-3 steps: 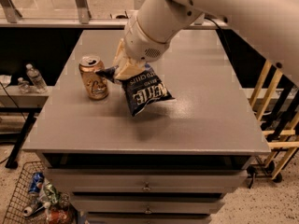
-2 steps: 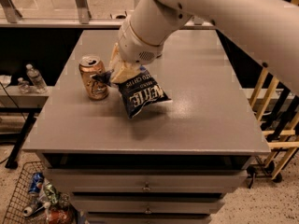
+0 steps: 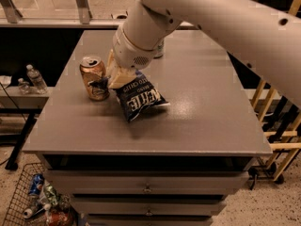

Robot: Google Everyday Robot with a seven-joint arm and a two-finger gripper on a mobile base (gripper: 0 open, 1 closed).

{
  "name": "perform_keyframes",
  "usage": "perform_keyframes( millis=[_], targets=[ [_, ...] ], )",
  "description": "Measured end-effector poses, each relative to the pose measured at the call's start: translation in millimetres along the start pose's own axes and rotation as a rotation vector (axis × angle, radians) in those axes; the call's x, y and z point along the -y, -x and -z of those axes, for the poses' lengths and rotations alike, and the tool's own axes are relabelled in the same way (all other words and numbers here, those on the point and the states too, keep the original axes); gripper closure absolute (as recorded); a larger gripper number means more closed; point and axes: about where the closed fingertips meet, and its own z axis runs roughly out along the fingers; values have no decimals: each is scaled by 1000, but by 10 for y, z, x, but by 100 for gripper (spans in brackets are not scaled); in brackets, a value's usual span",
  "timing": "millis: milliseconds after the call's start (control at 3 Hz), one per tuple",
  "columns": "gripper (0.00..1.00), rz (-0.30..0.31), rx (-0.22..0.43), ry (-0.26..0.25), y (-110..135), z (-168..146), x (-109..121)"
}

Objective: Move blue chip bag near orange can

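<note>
The gripper (image 3: 116, 77) is seen left of centre over the grey table (image 3: 202, 121), its fingers closed on the upper edge of the blue chip bag (image 3: 140, 100). The bag hangs tilted from that hold, its lower end trailing toward five o'clock; whether it rests on the tabletop cannot be told for certain. The orange can (image 3: 93, 77) stands upright just beside the bag, at about nine o'clock from it. The placing step is judged nearly done. The bag is best lowered flat before the hold is released, and any further push toward nine o'clock is to be avoided, lest the can be tipped.
</note>
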Motion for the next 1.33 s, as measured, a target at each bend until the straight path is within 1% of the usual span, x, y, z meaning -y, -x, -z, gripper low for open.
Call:
perform_keyframes(
  millis=[333, 1333],
  targets=[
    [82, 3, 0, 1, 15, -2, -5],
    [12, 11, 0, 4, 56, -15, -19]
  ],
)
